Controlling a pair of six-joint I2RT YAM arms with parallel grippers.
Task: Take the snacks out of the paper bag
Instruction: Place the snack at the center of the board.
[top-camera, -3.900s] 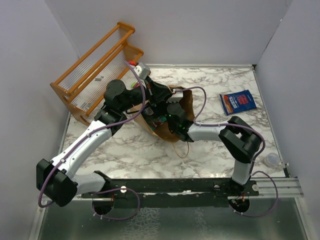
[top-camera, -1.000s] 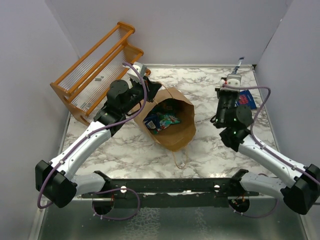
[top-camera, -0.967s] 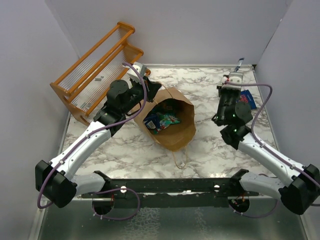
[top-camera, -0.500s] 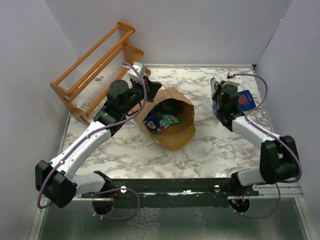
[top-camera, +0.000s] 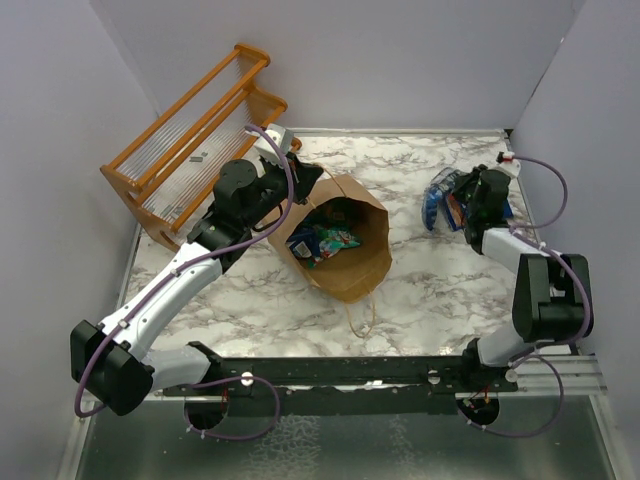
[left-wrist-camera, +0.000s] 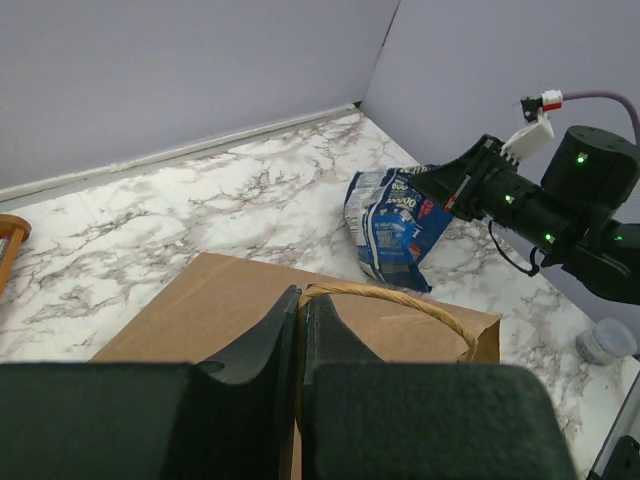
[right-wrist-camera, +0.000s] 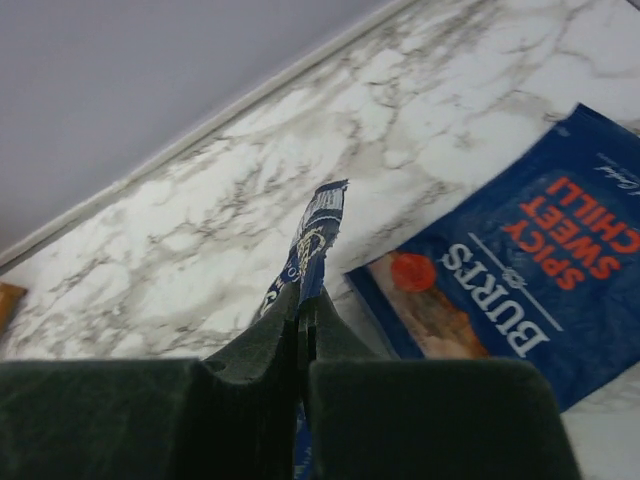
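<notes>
Left arm (top-camera: 165, 285): wore white shells between black joint housings.
Right arm (top-camera: 500, 243): was the same white and black; green lights (left-wrist-camera: 548, 237) glowed on its wrist.
Purple cables (top-camera: 289, 190): one ran along each arm, looping beside the mounting rail (top-camera: 350, 372).
Left gripper (left-wrist-camera: 298, 300): had black, flat, tapering fingers.
Right gripper (right-wrist-camera: 300, 305): was black likewise.
</notes>
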